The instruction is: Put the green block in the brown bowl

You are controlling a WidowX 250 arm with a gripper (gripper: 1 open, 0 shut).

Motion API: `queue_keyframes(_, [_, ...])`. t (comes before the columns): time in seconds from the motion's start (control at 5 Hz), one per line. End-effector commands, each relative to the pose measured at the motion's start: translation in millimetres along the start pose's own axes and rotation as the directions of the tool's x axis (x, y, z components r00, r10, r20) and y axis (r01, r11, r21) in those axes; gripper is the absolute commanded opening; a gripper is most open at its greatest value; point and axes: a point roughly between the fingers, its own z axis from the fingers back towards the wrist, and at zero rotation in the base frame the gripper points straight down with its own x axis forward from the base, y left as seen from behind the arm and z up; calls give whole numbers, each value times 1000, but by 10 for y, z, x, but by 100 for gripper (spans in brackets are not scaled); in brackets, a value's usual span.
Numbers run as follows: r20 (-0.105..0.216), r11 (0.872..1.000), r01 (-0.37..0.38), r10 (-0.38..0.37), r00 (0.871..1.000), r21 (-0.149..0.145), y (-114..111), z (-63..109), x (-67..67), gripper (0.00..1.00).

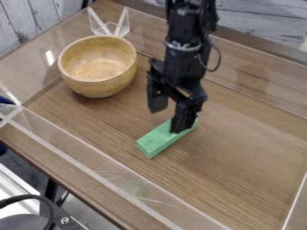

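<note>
"So, where does your block sit from the claw?"

"You have the green block (164, 140) on the table (228, 171), beneath the claw (166, 110) as the picture shows it. Its lower end pokes out toward the table's front-left edge; its upper end is partly hidden behind the fingertips."

"And your fingers, apart or together?"

"Apart, one on the left of the picture and one on the right, with nothing clamped between them. Whether they touch the block you can't tell from this view."

"Which way does its long axis run?"

"Slantwise: from the lower left of the picture, by that front-left edge, up to the right. Your fingers are spread from upper left to lower right in the picture, so they look to be roughly crosswise to it. I'd have you turn the claw a little if needed, so the pads meet the long sides, then lower and close near the middle. Catch it by a corner and it could swivel away from you."

"And the brown bowl (99, 79)?"

"Up and to the left of the block in the picture, well apart from it. You'd want a lift over that thick wall once you have your grip."
</note>
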Motion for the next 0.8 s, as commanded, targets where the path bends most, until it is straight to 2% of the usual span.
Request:
queue_keyframes(0.0, [52, 999, 29, -30, 998, 18, 83, -13, 45, 100])
queue_keyframes(0.2, [50, 999, 30, -31, 998, 10, 97, -112, 76, 100])
queue_keyframes(0.6, [80, 1000, 29, -29, 996, 5, 47, -32, 59, 100])
